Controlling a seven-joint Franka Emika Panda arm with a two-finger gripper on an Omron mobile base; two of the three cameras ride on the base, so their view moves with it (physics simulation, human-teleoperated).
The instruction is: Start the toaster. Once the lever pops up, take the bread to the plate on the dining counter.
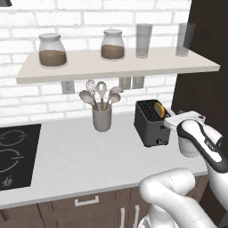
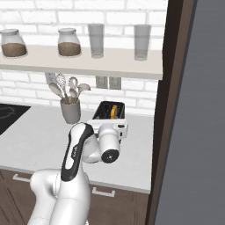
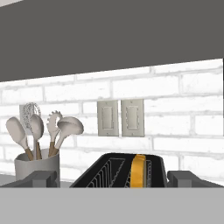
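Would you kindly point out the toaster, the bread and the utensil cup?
toaster [image 1: 149, 129]: left base view, its black front.
bread [image 3: 138, 170]: hand view, its crust edge in the slot.
utensil cup [image 1: 102, 119]: left base view, its grey wall.

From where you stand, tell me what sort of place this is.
A home kitchen, by the look of it: a black cooktop is set into the white counter, a toaster holds a slice of bread, and a utensil cup stands against the brick wall.
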